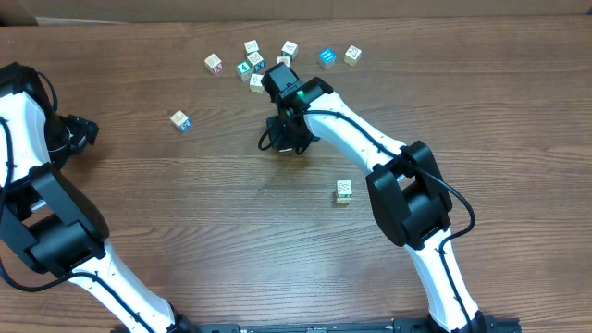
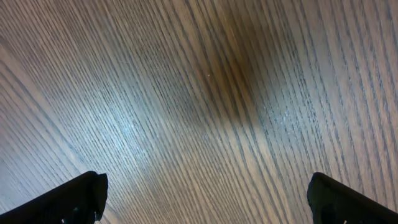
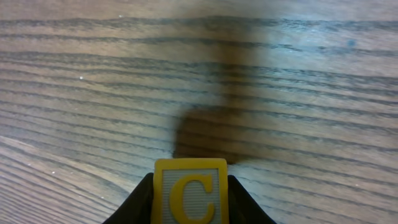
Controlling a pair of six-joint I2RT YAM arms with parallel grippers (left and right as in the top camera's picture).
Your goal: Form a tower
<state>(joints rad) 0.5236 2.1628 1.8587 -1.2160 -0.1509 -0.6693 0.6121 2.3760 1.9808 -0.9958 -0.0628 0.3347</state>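
A yellow cube with a letter C [image 3: 189, 196] sits between the black fingers [image 3: 144, 198] of my right gripper [image 3: 189, 183], which is opening above bare wood. From overhead, the right gripper [image 1: 287, 132] hangs over mid-table and hides the cube. The tower [image 1: 344, 192], pale with a cream top and a yellow side, stands to the right of it and nearer the front, apart from the gripper. At the far left my left gripper [image 1: 81, 131] is wide open over bare wood, and in its wrist view the left gripper [image 2: 205, 190] has nothing between the fingers.
Several loose printed cubes lie at the back, among them a pink-print cube [image 1: 214, 63], a blue cube [image 1: 326, 57] and a pale cube [image 1: 352, 55]. One single cube [image 1: 180, 120] lies alone to the left. The right arm's elbow [image 1: 407, 190] is close beside the tower.
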